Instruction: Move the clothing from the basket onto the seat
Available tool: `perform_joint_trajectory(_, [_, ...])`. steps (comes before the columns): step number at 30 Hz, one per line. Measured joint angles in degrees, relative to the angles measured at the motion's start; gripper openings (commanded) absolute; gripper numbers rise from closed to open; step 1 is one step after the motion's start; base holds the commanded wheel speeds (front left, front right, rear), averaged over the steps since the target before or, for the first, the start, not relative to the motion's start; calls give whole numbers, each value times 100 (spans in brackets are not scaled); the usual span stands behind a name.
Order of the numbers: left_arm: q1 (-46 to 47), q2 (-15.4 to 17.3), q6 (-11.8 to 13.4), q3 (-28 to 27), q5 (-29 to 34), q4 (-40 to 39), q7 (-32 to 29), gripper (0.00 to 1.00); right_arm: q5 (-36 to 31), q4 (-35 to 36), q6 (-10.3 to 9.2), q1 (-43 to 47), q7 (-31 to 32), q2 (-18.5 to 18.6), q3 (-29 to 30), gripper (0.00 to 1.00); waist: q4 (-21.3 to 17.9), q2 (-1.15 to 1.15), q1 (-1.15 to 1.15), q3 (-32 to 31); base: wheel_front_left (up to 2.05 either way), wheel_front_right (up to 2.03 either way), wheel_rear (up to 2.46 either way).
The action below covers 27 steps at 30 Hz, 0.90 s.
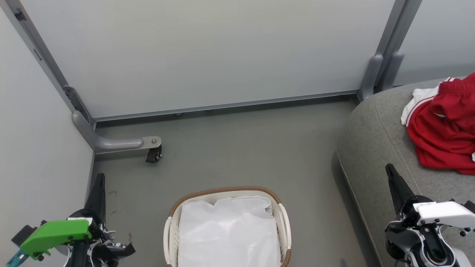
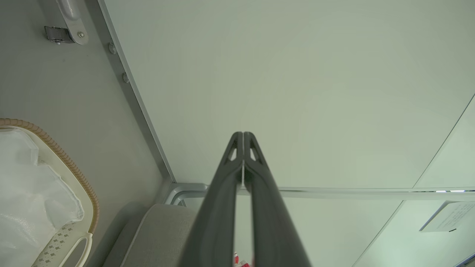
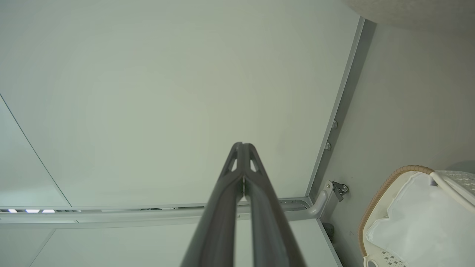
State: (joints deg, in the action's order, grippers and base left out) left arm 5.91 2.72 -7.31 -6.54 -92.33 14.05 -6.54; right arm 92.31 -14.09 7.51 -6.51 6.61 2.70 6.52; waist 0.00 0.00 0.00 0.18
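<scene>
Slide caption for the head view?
Red sportswear clothing on grey woven seat; white perforated brown-rimmed basket holds white liner.

Grey floor (image 1: 237, 148), pale panels (image 1: 207, 55), caster (image 1: 153, 155)

The clothing (image 1: 445, 126) is bright red soft fabric with white stripes and a white trim panel. It lies crumpled in one heap on the seat (image 1: 374, 141), in from the seat's rounded corner, and runs past the right edge of the head view.

The seat is a large grey woven cushion with a stitched seam following its rounded edge.

The basket (image 1: 222, 191) is oval, of white perforated plastic, with a brown woven rim and white side handles. It stands upright on the floor (image 1: 241, 148), apart from the seat's edge. A creased white liner (image 1: 228, 233) is spread across its inside.
</scene>
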Motion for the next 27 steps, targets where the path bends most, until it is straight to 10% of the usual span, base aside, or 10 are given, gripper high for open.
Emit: perform_joint_trajectory(27, [0,0,0,1,0,-1,0,0,0,0,0,1,0,1,0,0,0,0,0,0,0,0,0])
